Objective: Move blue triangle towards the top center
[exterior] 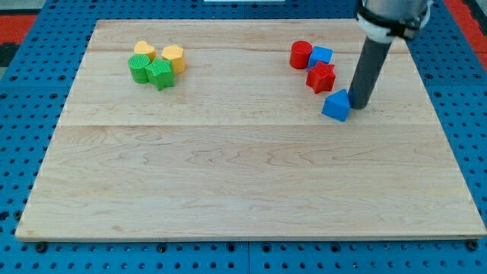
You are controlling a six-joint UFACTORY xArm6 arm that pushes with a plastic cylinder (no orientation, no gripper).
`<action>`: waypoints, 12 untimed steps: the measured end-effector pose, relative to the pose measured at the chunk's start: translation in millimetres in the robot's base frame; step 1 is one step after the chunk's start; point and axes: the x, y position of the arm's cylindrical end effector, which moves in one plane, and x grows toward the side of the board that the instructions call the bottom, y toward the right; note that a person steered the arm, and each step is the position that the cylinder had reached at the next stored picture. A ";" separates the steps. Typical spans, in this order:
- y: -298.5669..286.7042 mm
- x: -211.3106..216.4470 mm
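Observation:
The blue triangle (335,105) lies on the wooden board (243,175) at the view's right, in the upper half. My tip (358,104) rests on the board just right of it, touching or nearly touching its right side. The dark rod rises from there to the view's top right.
Up and left of the blue triangle sit a red star-like block (321,77), a blue block (321,55) and a red cylinder (301,55). At the upper left cluster two yellow blocks (173,57) (144,51) and two green blocks (160,74) (138,68).

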 end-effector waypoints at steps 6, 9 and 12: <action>-96.0 40.4; -159.1 -18.9; -150.4 -14.4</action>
